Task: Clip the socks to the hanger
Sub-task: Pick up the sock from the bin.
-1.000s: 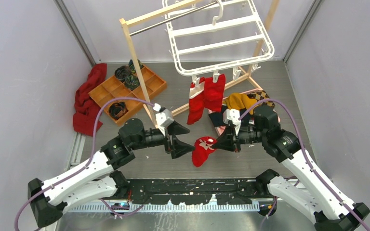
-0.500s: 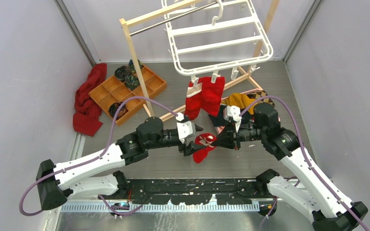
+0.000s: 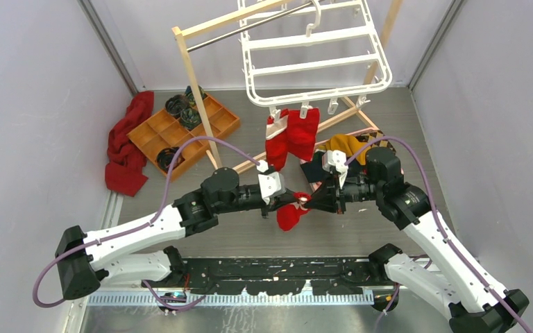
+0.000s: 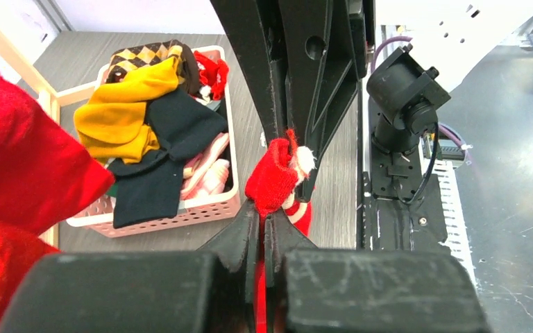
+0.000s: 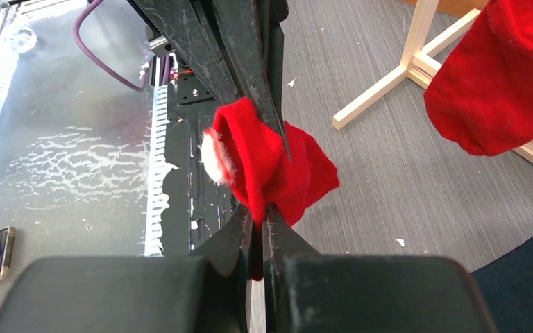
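The left end effector (image 4: 264,216) is pressed together on the lower fold of a red sock (image 4: 275,182); the right end effector (image 5: 258,211) is also clamped tight, pinching the same sock from the opposite side; the sock bunches between the two, held off the worktop (image 3: 340,232), below and in front of the hanger (image 3: 319,54); two more red socks (image 3: 293,137) dangle from clips on the hanger's near edge.
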Robot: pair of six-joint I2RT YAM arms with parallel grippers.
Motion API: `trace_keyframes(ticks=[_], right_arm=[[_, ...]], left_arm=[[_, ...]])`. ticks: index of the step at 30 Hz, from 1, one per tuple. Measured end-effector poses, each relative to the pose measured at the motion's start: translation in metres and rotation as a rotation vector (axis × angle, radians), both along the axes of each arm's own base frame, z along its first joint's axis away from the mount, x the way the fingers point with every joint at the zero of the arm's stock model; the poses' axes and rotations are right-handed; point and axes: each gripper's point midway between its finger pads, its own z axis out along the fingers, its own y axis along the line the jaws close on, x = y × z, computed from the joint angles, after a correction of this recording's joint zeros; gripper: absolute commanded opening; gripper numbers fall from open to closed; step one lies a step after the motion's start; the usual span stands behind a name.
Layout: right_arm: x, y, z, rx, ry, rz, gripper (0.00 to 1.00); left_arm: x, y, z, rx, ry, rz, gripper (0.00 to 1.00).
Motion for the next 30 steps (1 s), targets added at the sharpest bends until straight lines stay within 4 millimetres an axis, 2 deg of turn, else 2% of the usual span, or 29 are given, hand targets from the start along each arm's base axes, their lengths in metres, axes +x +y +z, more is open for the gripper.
trace_keyframes(ticks=[4, 9, 10, 14, 18, 23, 30], right_arm=[[0.002, -0.001, 0.002, 0.006, 0.003, -0.012, 0.51], [0.01, -0.011, 0.009, 0.022, -0.027, -0.075, 0.95], [0.013, -0.014, 0.012, 0.026, -0.044, -0.094, 0.99], [0.022, -0.026, 0.025, 0.038, -0.132, -0.193, 1.0], [0.038, -0.036, 0.044, 0.071, -0.203, -0.33, 1.0], [0.06, -0.045, 0.076, 0.149, -0.263, -0.473, 1.0], [0.083, -0.052, 0.116, 0.269, -0.333, -0.569, 1.0]], left_arm=[[-0.002, -0.002, 0.007, -0.04, 0.021, -0.002, 0.0], [-0.002, 0.005, 0.004, -0.113, 0.082, 0.038, 0.0], [-0.001, 0.008, 0.002, -0.131, 0.102, 0.054, 0.0], [0.004, 0.016, 0.003, -0.198, 0.172, 0.103, 0.0], [0.007, 0.018, 0.016, -0.265, 0.205, 0.127, 0.0], [0.011, 0.019, 0.027, -0.315, 0.216, 0.148, 0.0], [0.02, 0.014, 0.042, -0.367, 0.191, 0.158, 0.0]])
